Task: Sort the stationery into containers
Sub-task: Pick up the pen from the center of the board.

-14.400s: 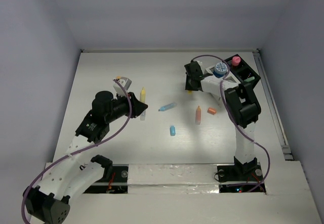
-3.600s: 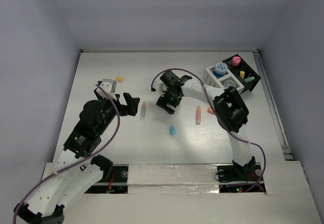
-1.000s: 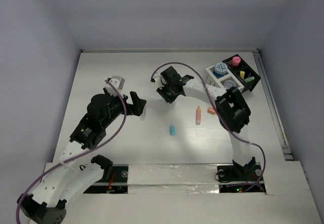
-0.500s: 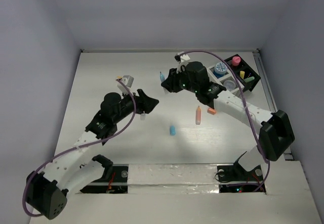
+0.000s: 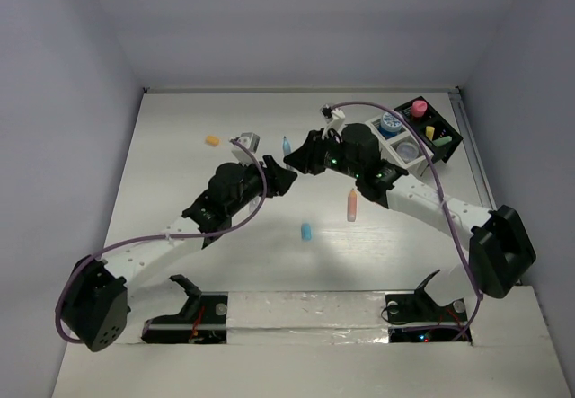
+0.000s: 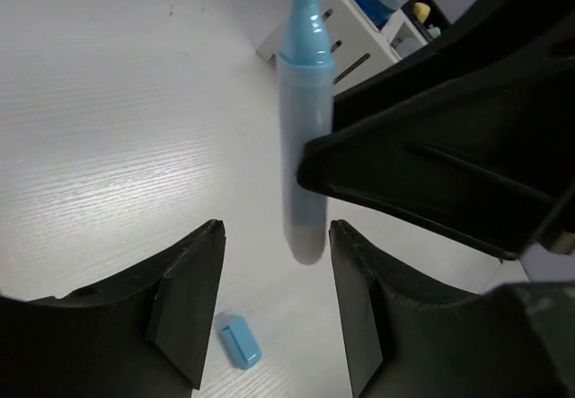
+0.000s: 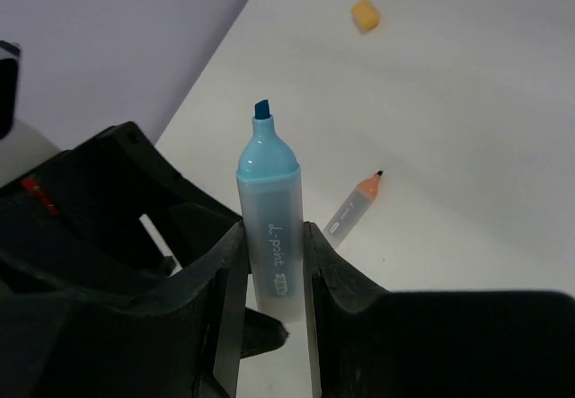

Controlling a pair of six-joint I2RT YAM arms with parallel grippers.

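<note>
My right gripper [image 7: 272, 232] is shut on a blue marker [image 7: 268, 173] and holds it above the table, tip uncapped. In the top view that marker [image 5: 287, 145] sits mid-table at the right gripper [image 5: 302, 157]. My left gripper [image 6: 277, 227] is open, its fingertips on either side of the marker's [image 6: 301, 146] rear end with gaps on both sides. From above, the left gripper [image 5: 277, 179] meets the right one. The organizer [image 5: 411, 134], half white and half black, stands at the back right and holds jars and small pieces.
A blue cap [image 5: 306, 232] lies on the table below the grippers, and shows as the blue cap [image 6: 240, 341] in the left wrist view. An orange marker [image 5: 352, 205] lies right of centre. An orange cap [image 5: 212, 140] lies back left. Another orange-tipped marker [image 7: 355, 205] lies under the arms.
The right gripper lifted the blue marker off the table and turned it level, tip toward the back. The left arm reached right to it, and its jaws narrowed around the marker's rear end.
</note>
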